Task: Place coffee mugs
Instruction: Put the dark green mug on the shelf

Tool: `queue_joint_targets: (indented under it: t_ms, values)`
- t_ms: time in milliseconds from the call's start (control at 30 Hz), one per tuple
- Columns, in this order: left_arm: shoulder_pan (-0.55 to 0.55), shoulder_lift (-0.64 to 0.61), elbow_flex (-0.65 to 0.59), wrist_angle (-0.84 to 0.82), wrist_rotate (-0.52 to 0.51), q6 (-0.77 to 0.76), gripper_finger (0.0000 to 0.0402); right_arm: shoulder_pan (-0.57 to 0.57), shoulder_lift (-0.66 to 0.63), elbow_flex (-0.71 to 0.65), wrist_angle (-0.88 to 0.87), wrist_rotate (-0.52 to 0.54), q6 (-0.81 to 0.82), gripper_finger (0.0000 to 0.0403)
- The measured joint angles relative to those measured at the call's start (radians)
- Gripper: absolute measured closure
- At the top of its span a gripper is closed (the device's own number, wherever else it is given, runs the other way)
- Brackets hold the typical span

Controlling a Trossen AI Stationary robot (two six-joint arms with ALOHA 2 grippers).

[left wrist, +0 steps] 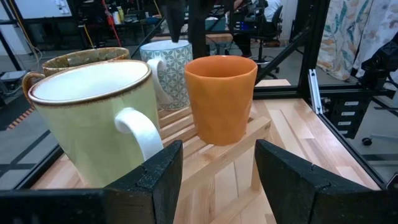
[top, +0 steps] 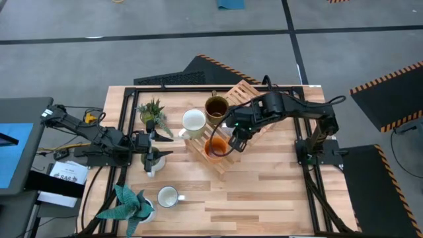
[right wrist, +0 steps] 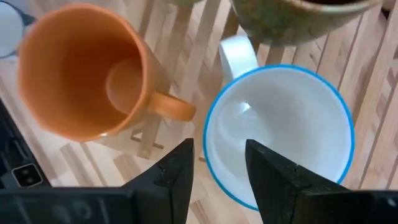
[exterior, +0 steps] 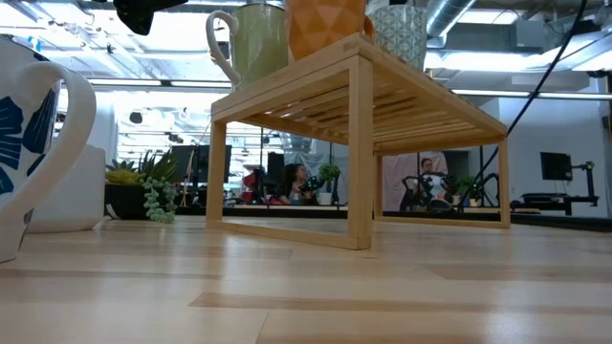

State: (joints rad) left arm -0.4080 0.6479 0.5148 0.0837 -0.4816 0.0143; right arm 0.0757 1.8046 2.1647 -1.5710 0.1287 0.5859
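Note:
A slatted wooden rack (top: pixel 246 90) stands mid-table. On it are a pale green mug (top: pixel 193 121), a dark brown mug (top: pixel 216 106), an orange mug (top: pixel 215 148) and a white, blue-rimmed mug with a fine pattern (right wrist: pixel 280 130). My right gripper (right wrist: pixel 217 152) hangs open over the rack, pointing down. Its fingers stand on either side of the blue-rimmed mug's near rim (right wrist: pixel 209 149). My left gripper (top: pixel 165 146) is open and empty, higher than the rack's top on its left side. A white mug with a blue pattern (top: pixel 168 196) stands near the table's front edge. My right gripper's fingers (left wrist: pixel 176 25) reach down to the blue-rimmed mug's rim, one on either side of its wall. I cannot tell whether they touch it. The mug stands upright on the rack.
A potted plant (top: pixel 153 112) stands left of the rack and another (top: pixel 129 202) at the front left corner. A white vessel (top: pixel 152 166) sits below my left gripper. Bare wood lies on the table's near right (top: pixel 264 192).

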Motion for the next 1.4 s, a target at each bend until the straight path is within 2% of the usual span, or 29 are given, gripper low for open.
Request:
queue_joint_targets:
  t_ms: [500,600,767,900,1100,1267,1400]
  values:
    - [0.000,0.000,0.000,-0.019,0.000,0.000,0.0214,0.069,-0.043,0.034,0.000,0.017,-0.147,0.0234]
    - [0.000,0.000,0.000,-0.019,0.000,0.000,0.0214,0.089,-0.088,0.032,0.001,0.114,-0.150,0.0234]
    - [0.000,0.000,0.000,-0.019,0.000,-0.002,0.0214,0.114,-0.211,-0.047,0.004,0.268,-0.096,0.0234]
    - [0.000,0.000,0.000,-0.024,0.000,-0.003,0.0214,0.150,-0.356,-0.214,0.001,0.380,0.036,0.0234]
    - [0.000,0.000,0.000,-0.024,0.000,-0.004,0.0214,0.264,-0.582,-0.589,0.065,0.428,0.285,0.0234]
    - [0.000,0.000,0.000,-0.020,0.000,-0.009,0.0214,0.402,-0.737,-0.919,0.399,0.442,0.326,0.0234]
    - [0.000,0.000,0.000,-0.018,0.000,-0.014,0.0214,0.492,-0.789,-1.141,0.779,0.487,0.204,0.0234]
